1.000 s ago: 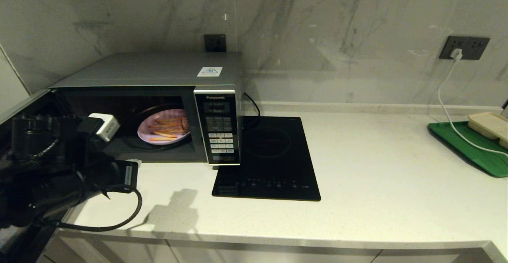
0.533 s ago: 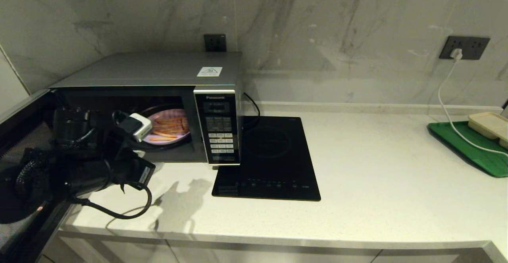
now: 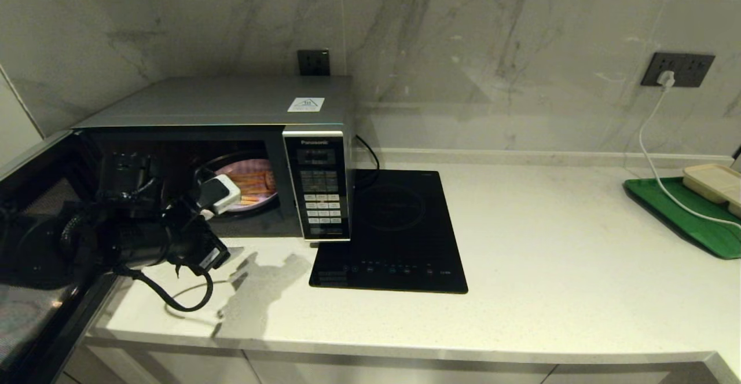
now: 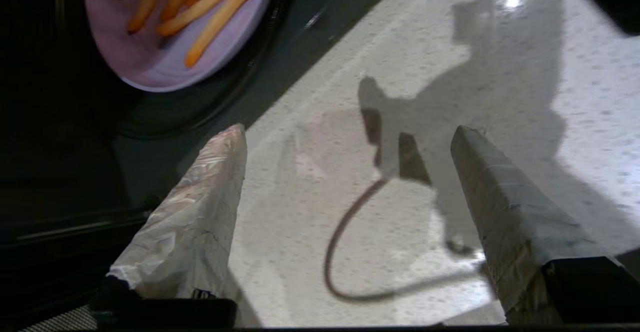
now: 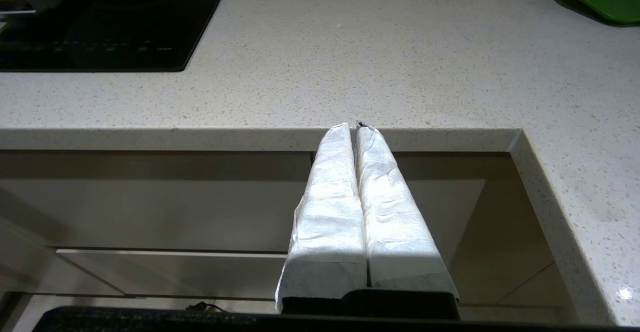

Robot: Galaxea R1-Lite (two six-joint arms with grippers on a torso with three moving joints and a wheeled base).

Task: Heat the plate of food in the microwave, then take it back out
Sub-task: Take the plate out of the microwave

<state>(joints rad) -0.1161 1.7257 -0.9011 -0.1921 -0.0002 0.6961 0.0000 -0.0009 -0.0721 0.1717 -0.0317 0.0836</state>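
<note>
The silver microwave [image 3: 231, 103] stands at the back left with its door [image 3: 35, 198] swung wide open to the left. Inside, on the turntable, sits the lilac plate of food [image 3: 257, 182] [image 4: 150, 61] with several orange sticks on it. My left gripper [image 3: 223, 225] [image 4: 348, 131] hangs open at the front of the cavity, over the counter just before the sill and short of the plate's near rim, with nothing between its fingers. In the head view it hides the plate's left part. My right gripper [image 5: 356, 125] is parked shut and empty below the counter's front edge.
A flat black induction cooktop [image 3: 393, 233] lies right next to the microwave's keypad [image 3: 321, 193]. At the far right a green tray [image 3: 683, 216] carries a beige rectangular tray [image 3: 715, 182], with a white cable [image 3: 654, 158] running from the wall socket.
My left arm has swung right and forward from beside the open door to the mouth of the cavity, now covering the plate's left part. The plate and the right arm have not moved.
</note>
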